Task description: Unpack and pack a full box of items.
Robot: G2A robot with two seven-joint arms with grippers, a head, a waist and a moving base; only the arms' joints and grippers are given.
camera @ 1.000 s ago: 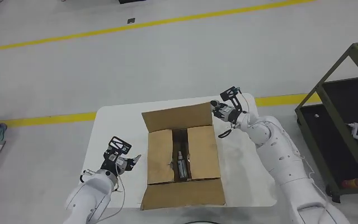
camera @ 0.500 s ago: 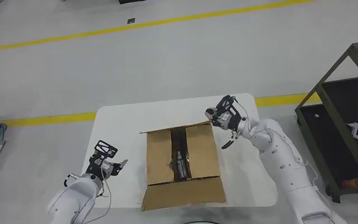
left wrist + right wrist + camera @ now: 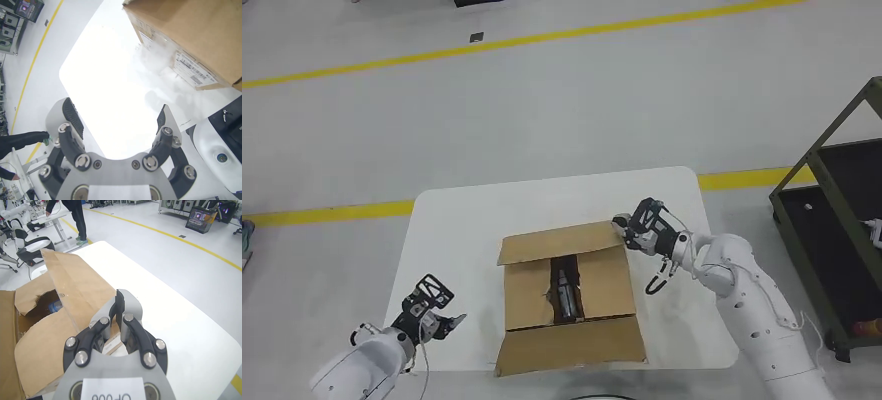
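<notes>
**Entry: packing station, state of work**

- **Box** point(image 3: 527, 295): brown cardboard, sitting on the white table point(image 3: 457, 225). It lies to the left of the right gripper and well apart from the left gripper, on that gripper's inner side.
- **Side flaps**: both are folded inward and lie about level. A narrow gap is left between them. One has a torn inner edge point(image 3: 28, 306).
- **Far flap** point(image 3: 557, 243): tilted down over the side flaps but not yet flat. Its corner is at the right gripper's fingertips.
- **Near flap** point(image 3: 567, 345): spread outward and not folded in. Of the four flaps, it lies farthest from the right gripper.
- **Bottle** point(image 3: 564, 290): inside the box, visible through the gap. It is to the left of the right gripper's fingertips and lower, on the near side of the far flap.
- **Right gripper** point(image 3: 118, 306): narrow, with the jaws drawn close together at the far flap's corner. Whether cardboard is actually pinched between them cannot be told.
- **Left gripper** point(image 3: 116, 111): wide and holding nothing, above bare table near its edge. The box wall is ahead of it, out of contact.

**Progress, as judged:** the contents appear to be back inside, and no loose items lie on the table near either gripper. That places the work in the closing stage of packing. Outstanding steps are pressing the far flap flat and bringing the near flap up and over. The near flap probably falls to the left gripper, which is free.
</notes>
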